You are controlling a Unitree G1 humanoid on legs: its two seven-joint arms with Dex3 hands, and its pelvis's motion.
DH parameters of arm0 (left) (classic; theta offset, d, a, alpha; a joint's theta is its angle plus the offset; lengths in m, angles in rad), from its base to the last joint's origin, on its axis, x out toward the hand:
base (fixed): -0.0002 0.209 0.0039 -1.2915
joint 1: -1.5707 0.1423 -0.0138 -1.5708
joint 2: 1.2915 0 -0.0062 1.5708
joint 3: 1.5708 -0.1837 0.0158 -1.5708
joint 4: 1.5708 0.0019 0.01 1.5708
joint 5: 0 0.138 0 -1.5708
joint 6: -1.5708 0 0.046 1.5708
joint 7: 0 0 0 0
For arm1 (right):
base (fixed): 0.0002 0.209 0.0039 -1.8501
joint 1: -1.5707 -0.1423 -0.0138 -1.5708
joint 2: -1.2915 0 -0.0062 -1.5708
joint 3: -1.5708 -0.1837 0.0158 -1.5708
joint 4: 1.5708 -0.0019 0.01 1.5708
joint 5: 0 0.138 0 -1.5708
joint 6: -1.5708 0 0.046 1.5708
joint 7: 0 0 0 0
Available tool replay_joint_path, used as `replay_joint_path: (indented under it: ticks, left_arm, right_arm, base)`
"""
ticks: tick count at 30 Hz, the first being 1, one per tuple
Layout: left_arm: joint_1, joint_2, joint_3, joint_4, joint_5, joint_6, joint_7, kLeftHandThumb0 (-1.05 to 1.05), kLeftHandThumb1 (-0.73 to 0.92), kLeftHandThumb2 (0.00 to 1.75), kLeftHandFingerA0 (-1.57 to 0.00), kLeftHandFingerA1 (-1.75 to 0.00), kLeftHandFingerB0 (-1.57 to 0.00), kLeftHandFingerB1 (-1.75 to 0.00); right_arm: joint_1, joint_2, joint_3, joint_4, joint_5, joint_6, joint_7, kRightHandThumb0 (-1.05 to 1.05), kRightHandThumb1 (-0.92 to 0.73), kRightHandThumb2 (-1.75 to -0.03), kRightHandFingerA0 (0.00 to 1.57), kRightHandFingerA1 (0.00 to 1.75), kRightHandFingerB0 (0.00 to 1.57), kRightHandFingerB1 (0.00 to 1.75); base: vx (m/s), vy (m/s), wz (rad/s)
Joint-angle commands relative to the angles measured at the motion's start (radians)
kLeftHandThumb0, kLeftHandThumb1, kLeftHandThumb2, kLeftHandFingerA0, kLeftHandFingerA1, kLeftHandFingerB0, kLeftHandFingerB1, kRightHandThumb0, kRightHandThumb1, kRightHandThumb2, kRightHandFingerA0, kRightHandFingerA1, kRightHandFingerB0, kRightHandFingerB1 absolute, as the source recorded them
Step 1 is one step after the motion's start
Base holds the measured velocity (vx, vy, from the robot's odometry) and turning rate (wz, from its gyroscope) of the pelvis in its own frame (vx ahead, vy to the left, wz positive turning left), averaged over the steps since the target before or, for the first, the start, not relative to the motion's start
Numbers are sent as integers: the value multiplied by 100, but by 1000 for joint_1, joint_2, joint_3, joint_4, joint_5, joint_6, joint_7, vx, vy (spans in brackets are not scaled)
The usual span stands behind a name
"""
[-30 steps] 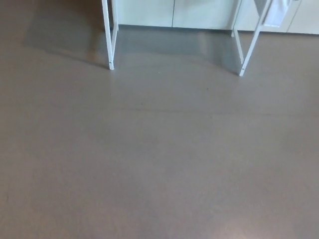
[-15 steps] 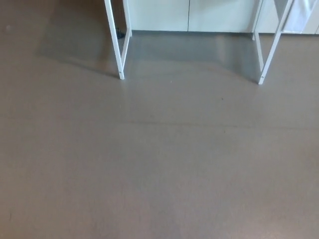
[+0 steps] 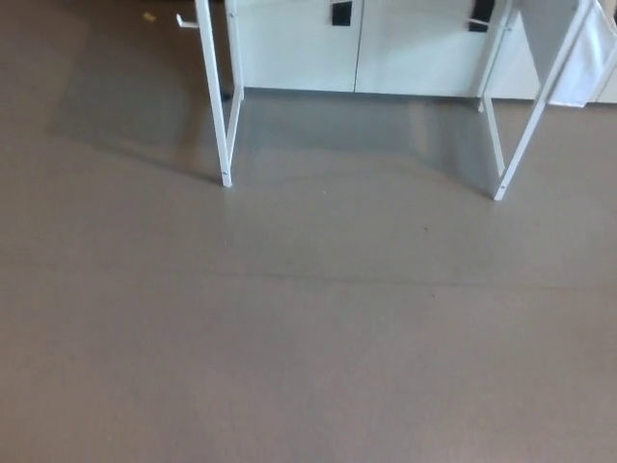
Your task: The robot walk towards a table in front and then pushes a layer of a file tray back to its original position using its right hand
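Two white table legs (image 3: pixel 216 96) stood ahead of you on the grey-brown floor (image 3: pixel 308 328), white cabinets (image 3: pixel 386 48) behind; neither hand showed, fingers untellable.

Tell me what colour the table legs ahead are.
White; the table legs stand out against the brown floor in the head view.

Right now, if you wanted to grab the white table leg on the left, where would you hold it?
Probably around the middle of the left table leg, coming from the front. It is a thin, nearly upright bar that fingers could wrap, and its front faces the robot, while the cabinet stands behind it. Neither hand is in view.
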Motion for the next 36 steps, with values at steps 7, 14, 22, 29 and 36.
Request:
replay_joint_path:
  ticks: [7,14,22,29,36]
  left_arm:
    - [6,12,2,20,-6,-16,-4,-17,54,56,-53,-45,-40,-36]
    - [13,9,9,28,-14,-16,-4,-13,53,55,-56,-45,-42,-36]
    - [43,9,3,7,-8,-42,-11,-16,55,56,-54,-44,-40,-36]
    - [37,11,-3,26,0,-43,2,-19,51,60,-49,-46,-40,-40]
    - [31,14,-9,41,8,-54,7,-15,55,56,-54,-44,-42,-36]
  right_arm:
    - [14,-16,-1,20,6,-29,1,-14,-58,-68,48,75,37,56]
    - [24,-17,2,33,4,-44,1,-15,-58,-68,50,77,37,56]
    - [39,-11,1,31,14,-46,15,-15,-57,-69,50,80,37,57]
    - [33,-10,2,45,6,-50,2,-14,-58,-68,51,76,38,58]
    - [33,-10,4,40,5,-40,0,-14,-57,-69,49,75,38,58]
  base:
    - [181,-79,8]
    - [267,-48,-4]
    - [205,72,-8]
    - [245,148,-4]
    - [251,-131,16]
